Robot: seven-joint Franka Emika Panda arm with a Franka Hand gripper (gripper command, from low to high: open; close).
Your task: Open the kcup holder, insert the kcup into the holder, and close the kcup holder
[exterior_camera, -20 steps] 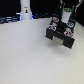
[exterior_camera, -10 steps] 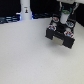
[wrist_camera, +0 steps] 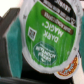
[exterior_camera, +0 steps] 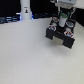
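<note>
**Kcup held over the holder, insertion at hand**

We see our tool [exterior_camera: 62, 19] standing directly above the kcup holder [exterior_camera: 62, 34], which sits on the white table [exterior_camera: 30, 55] toward the exterior view's right. Across the last second the arm has come down toward the black box, lowering the kcup into it.

The wrist view is filled by the kcup [wrist_camera: 50, 37], its green foil lid with white lettering facing the camera. We judge the tool to be pinching the kcup, since the pod sits so close and square to the wrist camera, and the teal finger pads are seen on either side of it. Dark parts of the holder show at the frame's edge.

We cannot tell from the blurred exterior view how far the holder is opened. Our reading is that opening is done and insertion is in progress; releasing the pod and closing the holder remain.

A white bottle-like object [exterior_camera: 25, 11] stands well apart, at the table's far edge.
</note>
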